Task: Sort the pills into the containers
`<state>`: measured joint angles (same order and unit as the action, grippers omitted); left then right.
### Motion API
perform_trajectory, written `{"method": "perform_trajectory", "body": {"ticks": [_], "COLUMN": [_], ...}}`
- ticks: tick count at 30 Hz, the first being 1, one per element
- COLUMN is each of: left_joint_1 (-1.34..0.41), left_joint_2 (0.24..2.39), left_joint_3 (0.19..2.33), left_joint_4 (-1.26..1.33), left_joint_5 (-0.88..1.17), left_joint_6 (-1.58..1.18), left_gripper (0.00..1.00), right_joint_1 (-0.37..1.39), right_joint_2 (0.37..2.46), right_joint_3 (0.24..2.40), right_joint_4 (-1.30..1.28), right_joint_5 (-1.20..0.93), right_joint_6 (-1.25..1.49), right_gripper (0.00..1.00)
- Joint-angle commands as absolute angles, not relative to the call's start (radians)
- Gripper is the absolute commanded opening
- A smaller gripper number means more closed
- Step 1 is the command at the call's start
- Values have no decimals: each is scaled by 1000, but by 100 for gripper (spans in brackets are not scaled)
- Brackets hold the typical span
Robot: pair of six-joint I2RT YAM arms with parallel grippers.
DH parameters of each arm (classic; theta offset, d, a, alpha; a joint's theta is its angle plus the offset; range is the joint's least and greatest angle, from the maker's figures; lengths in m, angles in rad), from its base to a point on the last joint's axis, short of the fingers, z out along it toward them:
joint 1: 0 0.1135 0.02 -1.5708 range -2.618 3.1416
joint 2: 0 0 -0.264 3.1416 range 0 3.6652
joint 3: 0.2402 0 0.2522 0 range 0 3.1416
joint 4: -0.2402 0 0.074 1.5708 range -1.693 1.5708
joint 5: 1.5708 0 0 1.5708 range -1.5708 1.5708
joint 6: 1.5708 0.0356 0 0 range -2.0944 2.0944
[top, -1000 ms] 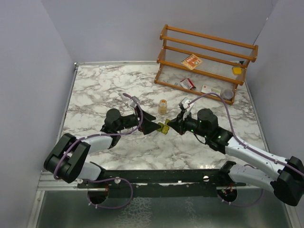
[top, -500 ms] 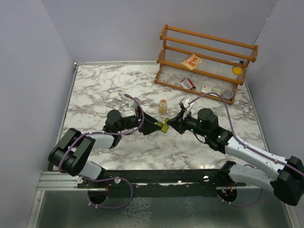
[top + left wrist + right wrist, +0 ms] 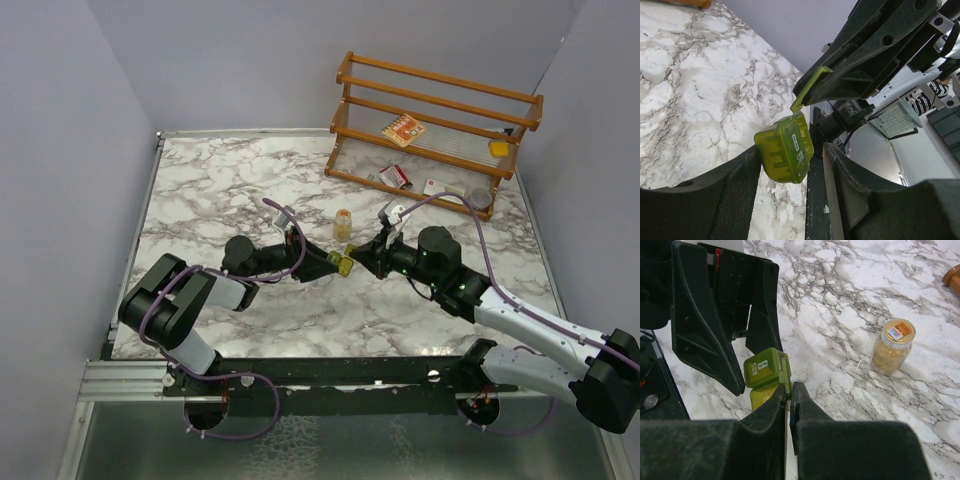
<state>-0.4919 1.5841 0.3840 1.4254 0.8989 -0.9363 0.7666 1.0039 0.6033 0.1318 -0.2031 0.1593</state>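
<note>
The olive-green pill box (image 3: 344, 264) hangs above the table's middle, between both grippers. My right gripper (image 3: 359, 261) is shut on the box's thin opened lid flap (image 3: 786, 371) (image 3: 810, 86). The box (image 3: 785, 150) is marked SUN and sits between the fingers of my left gripper (image 3: 791, 148) (image 3: 336, 266). It touches one finger, and a small gap shows at the other. The pills are yellow-orange pieces inside a small clear capped bottle (image 3: 343, 224) (image 3: 893, 346) standing just behind the grippers. No loose pills show.
A wooden rack (image 3: 437, 125) stands at the back right with red-and-white cartons (image 3: 404, 131) and a yellow block (image 3: 498, 148). More cartons (image 3: 396, 177) and a round grey lid (image 3: 480, 198) lie at its foot. Grey walls close in on both sides.
The left arm has moved its elbow inward. The pill box and both grippers have stayed about where they were. The right gripper still pinches the lid.
</note>
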Motion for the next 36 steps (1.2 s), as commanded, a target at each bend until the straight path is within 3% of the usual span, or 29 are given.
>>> {"method": "perform_trajectory", "body": {"ticks": [1,25,28,32,36], "left_joint_1": [-488,-488,-487,-488,-486], "left_joint_2": [1579,1412,1421,1420,1409], "left_joint_3": [380,424,434,439,440], "left_joint_4": [1530,1147,1146,1147,1149], "left_joint_5": [942,852,852,850,849], "left_joint_6": [-967,-814,-820,-820,-816], "left_gripper": [53,40,46,64,63], "right_joint_1": [772,772,773,772,773], "right_joint_2": [987,964,966,968,962], "right_joint_3": [629,632,631,634,632], "right_joint_4": [165,176,179,169,174], "right_joint_5": [-198,-238,-238,-231,-226], "right_joint_6": [149,110,101,89,89], "right_gripper": [1,1,1,1,1]}}
